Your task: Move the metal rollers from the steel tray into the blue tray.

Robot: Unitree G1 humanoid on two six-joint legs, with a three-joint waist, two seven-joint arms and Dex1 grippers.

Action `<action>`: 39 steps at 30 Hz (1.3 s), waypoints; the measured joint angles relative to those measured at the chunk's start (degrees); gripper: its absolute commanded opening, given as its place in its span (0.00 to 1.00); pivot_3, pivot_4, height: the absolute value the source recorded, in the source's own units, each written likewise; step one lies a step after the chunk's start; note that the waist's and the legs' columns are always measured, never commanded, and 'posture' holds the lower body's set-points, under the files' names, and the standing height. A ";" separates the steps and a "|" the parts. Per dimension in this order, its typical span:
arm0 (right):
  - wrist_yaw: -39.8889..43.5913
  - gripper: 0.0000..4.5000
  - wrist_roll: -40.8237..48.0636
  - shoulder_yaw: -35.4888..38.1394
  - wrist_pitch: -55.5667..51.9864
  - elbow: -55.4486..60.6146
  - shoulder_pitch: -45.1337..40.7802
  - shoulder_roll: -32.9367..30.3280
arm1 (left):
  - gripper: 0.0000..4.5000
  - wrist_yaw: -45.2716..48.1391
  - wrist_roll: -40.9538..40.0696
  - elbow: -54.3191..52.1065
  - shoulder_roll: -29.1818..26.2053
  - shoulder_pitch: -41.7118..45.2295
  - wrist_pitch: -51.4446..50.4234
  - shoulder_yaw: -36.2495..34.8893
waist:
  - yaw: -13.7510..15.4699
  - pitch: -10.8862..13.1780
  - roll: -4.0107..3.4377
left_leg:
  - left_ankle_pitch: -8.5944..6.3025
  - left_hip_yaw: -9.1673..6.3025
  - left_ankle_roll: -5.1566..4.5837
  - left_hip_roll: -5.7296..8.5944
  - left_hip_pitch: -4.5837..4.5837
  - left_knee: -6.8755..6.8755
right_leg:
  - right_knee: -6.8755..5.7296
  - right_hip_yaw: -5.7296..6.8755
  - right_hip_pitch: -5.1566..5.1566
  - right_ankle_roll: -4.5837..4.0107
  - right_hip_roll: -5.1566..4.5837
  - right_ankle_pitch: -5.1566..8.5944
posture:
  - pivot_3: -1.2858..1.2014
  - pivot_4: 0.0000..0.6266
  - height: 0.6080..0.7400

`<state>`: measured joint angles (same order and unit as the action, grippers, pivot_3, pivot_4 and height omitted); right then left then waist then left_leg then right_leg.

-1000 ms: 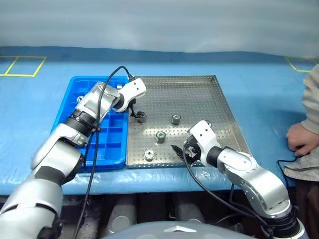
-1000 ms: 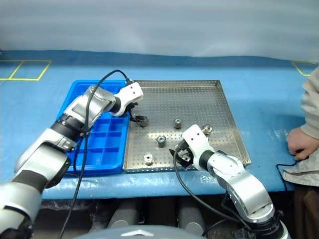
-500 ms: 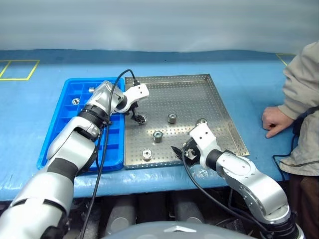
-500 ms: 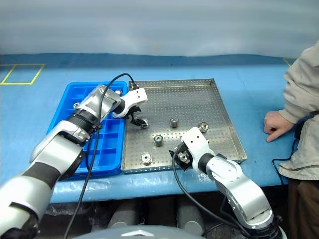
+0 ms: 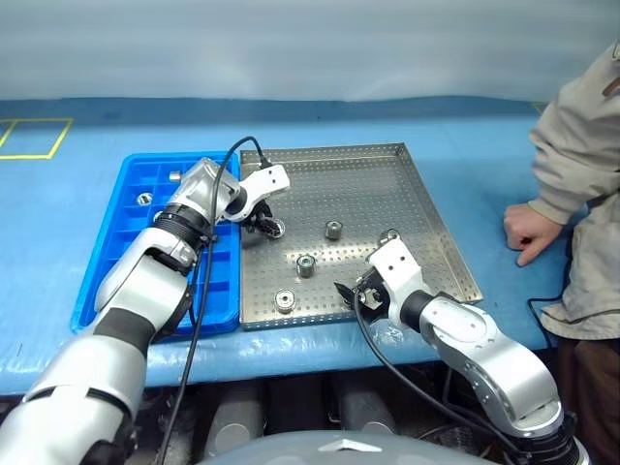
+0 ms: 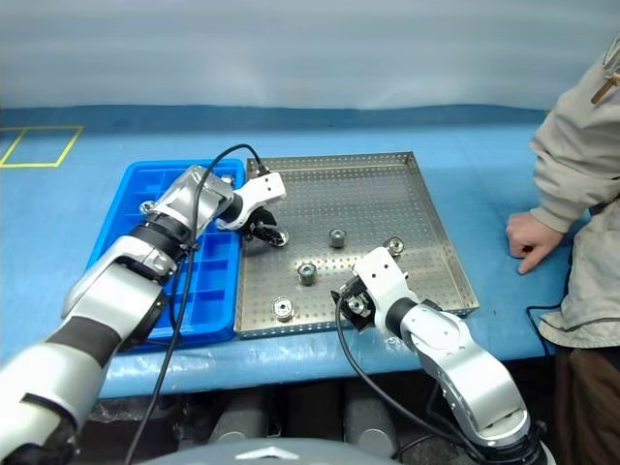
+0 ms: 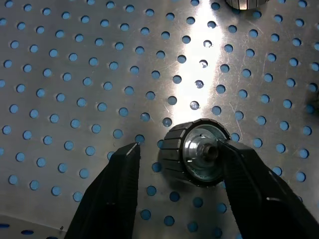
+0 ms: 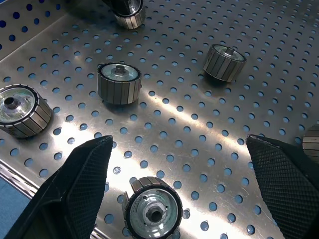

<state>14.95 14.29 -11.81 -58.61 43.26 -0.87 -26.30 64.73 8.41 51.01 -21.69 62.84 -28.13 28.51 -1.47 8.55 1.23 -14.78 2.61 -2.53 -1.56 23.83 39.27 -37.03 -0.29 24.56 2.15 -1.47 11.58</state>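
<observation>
On the blue-covered bench [image 5: 58, 223] the blue tray [image 5: 126, 281] lies at the left, its long side touching the steel tray [image 5: 387, 184] beside it. Three small metal rollers already sit in far compartments of the blue tray.

The left pincer [image 5: 265, 226] reaches over the blue tray's rim and down onto the left part of the steel tray. In the left wrist view a roller [image 7: 198, 152] lies on its side on the perforated floor between the two black fingers [image 7: 112, 194]: one finger touches its shiny end face at the hub, the other stands just apart from its ribbed side, so the pincer is partly closed around the roller and not yet clamped on it.

Further right on the steel tray stand loose rollers: one near the front rim [image 5: 286, 299], one a little behind it [image 5: 306, 264], one near the middle [image 5: 334, 230], and one toward the right [image 5: 390, 235].

The right pincer [image 5: 356, 295] hovers low over the tray's front edge with its fingers spread wide, grasping nothing. In the right wrist view a roller [image 8: 152, 210] lies between them, touching neither.

At the far right a person's hand [image 5: 528, 228] rests on the bench.
</observation>
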 measured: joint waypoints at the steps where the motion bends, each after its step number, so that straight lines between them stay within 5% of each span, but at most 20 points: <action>1: 0.02 1.00 -0.07 -0.05 0.00 0.00 -0.04 0.02 | 0.28 0.00 0.03 -0.49 -0.17 -0.04 -0.01 -0.62 | -0.02 -0.01 0.01 | 0.00 0.01 0.00 -0.01 0.00 0.01 | 0.00 -0.01 0.00 0.01 0.01 -0.01 | 0.49 0.24 1.00; 9: 0.10 1.00 -0.41 -0.67 0.51 0.00 -0.59 0.46 | 0.24 -4.75 0.34 -4.75 -3.14 -2.10 -2.35 -4.78 | -0.09 0.00 0.01 | -0.03 0.15 -0.05 -0.02 0.00 0.00 | -0.02 -0.19 0.10 0.34 0.02 -0.21 | 0.50 0.24 1.00; 15: 0.11 1.00 -0.40 -1.07 0.53 -0.08 -1.35 1.07 | 0.24 -15.99 -2.97 -31.38 -6.04 -12.73 -13.63 -18.58 | -0.02 -0.01 -0.01 | -0.08 0.20 -0.12 -0.02 0.04 -0.02 | 0.03 -0.24 0.13 0.20 -0.06 -0.35 | 0.51 0.24 1.00; 21: 0.76 1.00 -0.35 -1.91 0.55 -1.04 -4.13 1.61 | 0.24 -33.22 -3.94 -57.32 0.95 -26.69 -26.15 -32.37 | 0.54 -0.01 0.00 | -0.08 0.21 -0.12 0.00 -0.07 0.05 | 0.03 -0.27 0.00 0.29 -0.08 -0.40 | 0.54 0.24 1.00; 28: 2.54 1.00 -0.38 -4.42 0.91 -4.29 -7.26 2.29 | 0.24 -52.83 2.96 -78.45 9.83 -42.16 -33.94 -37.67 | 1.96 -0.01 0.02 | -0.02 0.16 -0.06 0.04 -0.16 0.06 | -0.02 -0.25 -0.08 0.30 -0.07 -0.46 | 0.55 0.24 1.00; 39: 3.29 1.00 -1.07 -7.13 4.89 -8.77 -10.33 5.08 | 0.24 -65.35 5.04 -79.18 14.53 -49.57 -27.50 -43.68 | 4.09 -0.03 0.05 | 0.07 0.15 -0.07 0.05 -0.21 0.07 | 0.04 -0.21 -0.13 0.03 -0.13 -0.46 | 0.58 0.24 1.00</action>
<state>18.24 13.22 -18.95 -53.73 34.49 -11.20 -21.21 -0.62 13.45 -28.16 -7.17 13.28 -55.63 -15.17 2.62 8.52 1.28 -14.71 2.76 -2.59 -1.51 23.63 39.34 -36.99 -0.50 24.43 2.18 -1.60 11.13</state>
